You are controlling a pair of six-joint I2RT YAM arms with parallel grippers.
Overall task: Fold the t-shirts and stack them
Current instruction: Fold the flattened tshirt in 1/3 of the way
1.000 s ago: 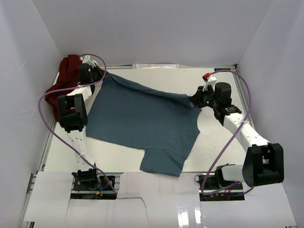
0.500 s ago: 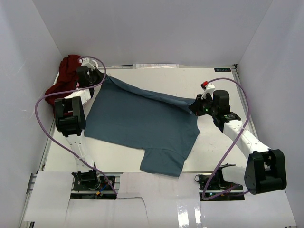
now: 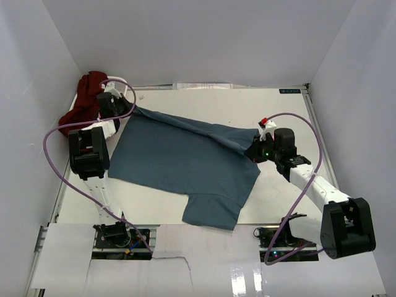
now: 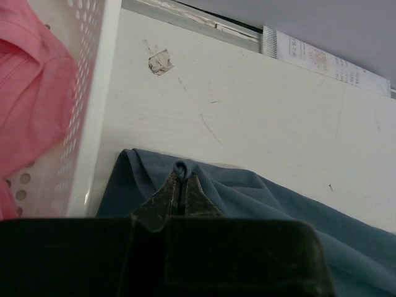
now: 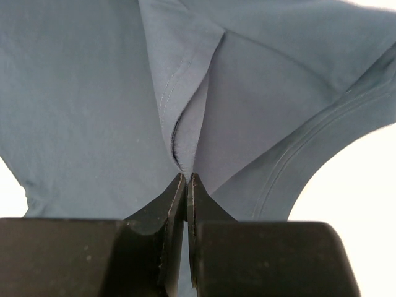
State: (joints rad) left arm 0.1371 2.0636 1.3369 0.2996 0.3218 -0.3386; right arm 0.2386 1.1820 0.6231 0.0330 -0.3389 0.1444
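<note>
A teal-blue t-shirt (image 3: 179, 164) on white worktop (image 3: 210, 102), left end effector (image 4: 181, 177) pinching its far-left corner, right end effector (image 5: 186, 180) pinching a fold at its right edge.

We count three t-shirts: teal-blue t-shirt (image 3: 179, 158), maroon t-shirt (image 3: 86, 93), pink t-shirt (image 4: 28, 105). One basket (image 4: 93, 93). Two grippers: left gripper (image 4: 180, 177), right gripper (image 5: 187, 180).
</note>
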